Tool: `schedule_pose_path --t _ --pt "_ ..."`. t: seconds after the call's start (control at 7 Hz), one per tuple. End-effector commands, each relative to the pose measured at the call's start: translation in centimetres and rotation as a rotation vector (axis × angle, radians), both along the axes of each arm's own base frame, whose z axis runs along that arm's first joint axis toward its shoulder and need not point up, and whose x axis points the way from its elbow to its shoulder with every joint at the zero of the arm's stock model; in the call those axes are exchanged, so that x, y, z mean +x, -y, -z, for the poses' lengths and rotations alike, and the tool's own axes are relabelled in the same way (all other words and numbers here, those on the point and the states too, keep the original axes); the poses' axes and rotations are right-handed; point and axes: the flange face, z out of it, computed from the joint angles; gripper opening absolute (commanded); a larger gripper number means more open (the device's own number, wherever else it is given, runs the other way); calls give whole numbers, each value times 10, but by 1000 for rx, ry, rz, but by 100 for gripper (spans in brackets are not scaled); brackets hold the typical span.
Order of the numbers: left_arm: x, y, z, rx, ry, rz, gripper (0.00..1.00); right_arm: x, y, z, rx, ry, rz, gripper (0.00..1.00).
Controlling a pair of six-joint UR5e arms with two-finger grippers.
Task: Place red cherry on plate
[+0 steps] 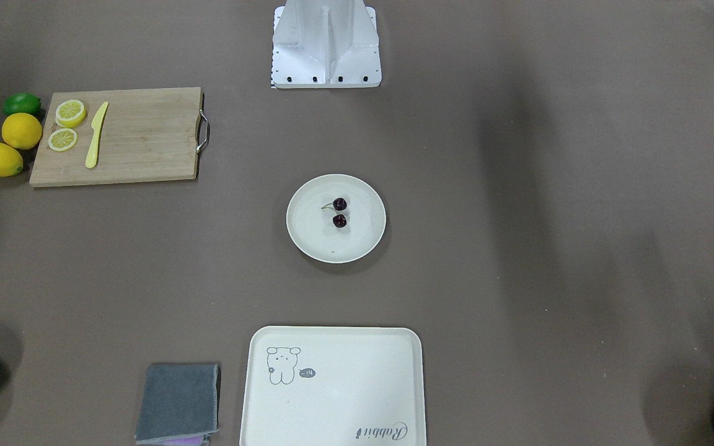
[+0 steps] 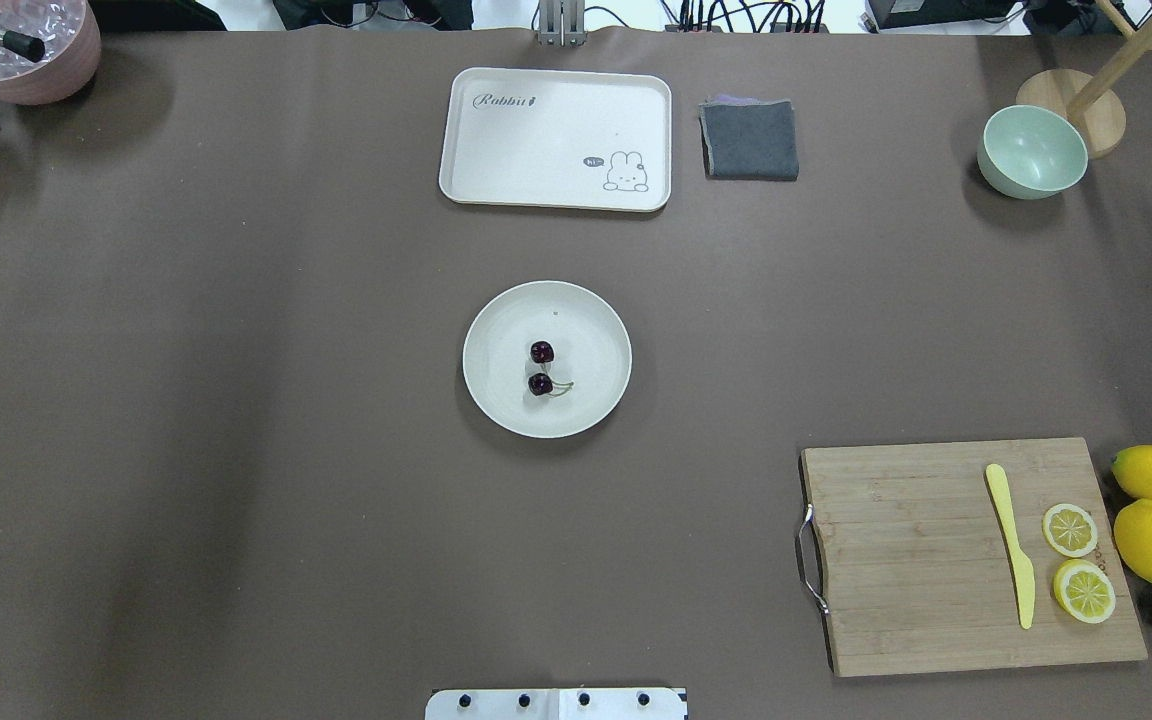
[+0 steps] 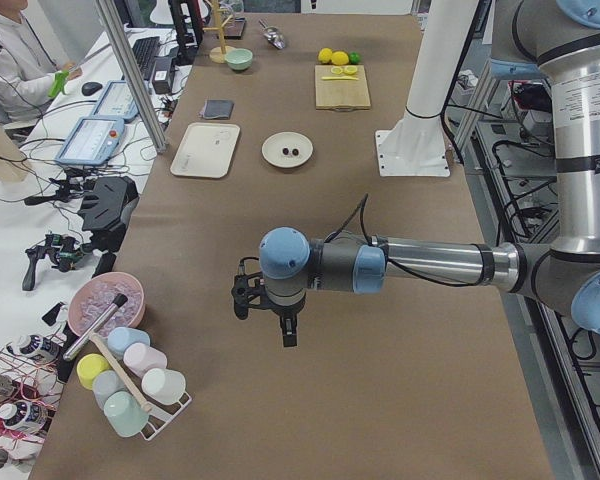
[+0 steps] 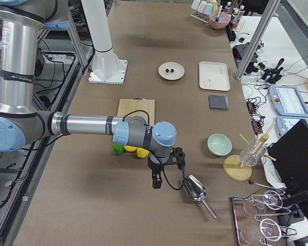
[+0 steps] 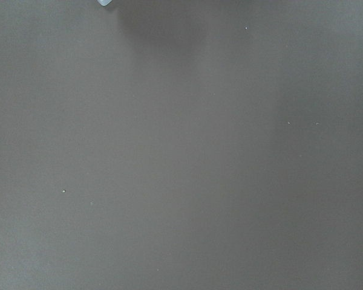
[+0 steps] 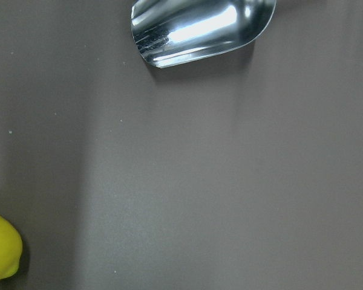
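Red cherry (image 2: 540, 368) lying inside the plate (image 2: 591, 325), near its centre, at the middle of the tabletop (image 2: 236, 400). Left hand (image 3: 285, 325) and right hand (image 4: 158, 178) hang above opposite ends of the tabletop, well apart from the plate. Whether either hand is released or clenched cannot be told.

You see the left arm (image 3: 430, 265) reaching level toward 9 o'clock, the right arm (image 4: 87, 124) toward 3; the left gripper (image 3: 288, 335) and right gripper (image 4: 156, 182) point down at 6, finger spacing unreadable.
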Motion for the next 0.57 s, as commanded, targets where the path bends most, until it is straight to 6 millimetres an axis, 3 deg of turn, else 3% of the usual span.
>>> schedule_pose_path --t 0.0,0.43 --pt "0 -1 0 0 0 -1 98 0 2 2 18 0 8 100" --pt "1 -1 1 3 -12 -3 98 0 1 2 9 4 0 100"
